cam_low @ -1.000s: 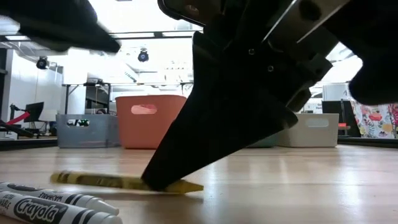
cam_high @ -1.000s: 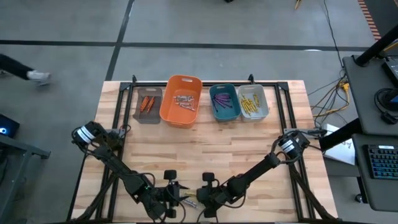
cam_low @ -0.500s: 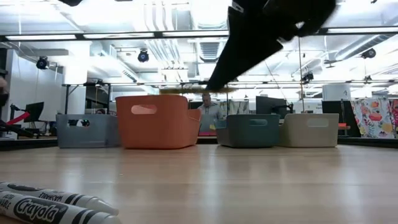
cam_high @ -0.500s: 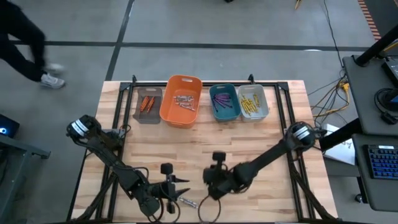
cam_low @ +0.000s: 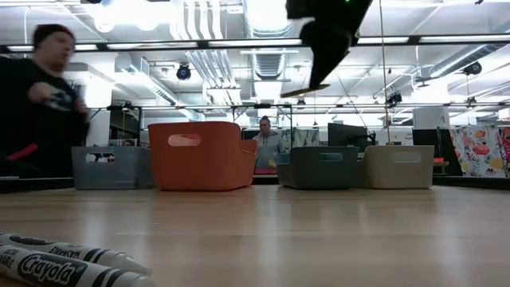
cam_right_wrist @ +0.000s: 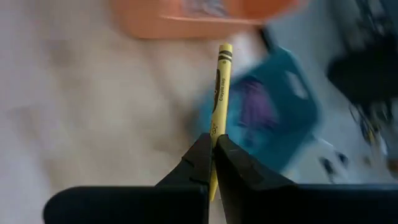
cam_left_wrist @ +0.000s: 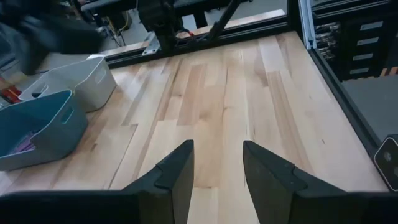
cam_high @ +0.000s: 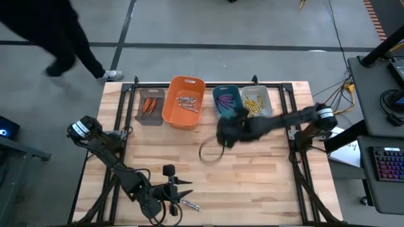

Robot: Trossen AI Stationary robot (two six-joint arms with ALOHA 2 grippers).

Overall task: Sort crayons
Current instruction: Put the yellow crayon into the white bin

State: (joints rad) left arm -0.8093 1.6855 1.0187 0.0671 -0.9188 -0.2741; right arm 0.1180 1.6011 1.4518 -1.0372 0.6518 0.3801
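The sorting looks almost finished, but some work is left. Nearest to the front edge of the desk (cam_high: 265, 183), two grey crayons (cam_low: 68, 263) lie loose side by side, not yet in any bin, and the left pincer (cam_high: 180, 191) waits just beside them with its fingers apart and nothing between them. Farther in, above the middle of the desk, the right pincer (cam_right_wrist: 213, 149) is clamped on a yellow crayon (cam_right_wrist: 218, 93), which sticks out straight past the fingertips; it is lifted clear of the wood and is close to the teal bin (cam_high: 227, 103), so it is probably on its way to be dropped. At the far edge four bins stand in a row. The small grey bin (cam_high: 151, 106) holds orange-red crayons, the big orange bin (cam_high: 184, 101) holds several greyish ones, the teal bin holds purple ones, and the pale bin (cam_high: 256, 102) holds yellow ones. By colour, the carried crayon belongs in the pale bin, just beside the teal one, and the two grey crayons at the front should go later to the orange bin. Beyond the desk a person (cam_low: 44, 96) walks past.
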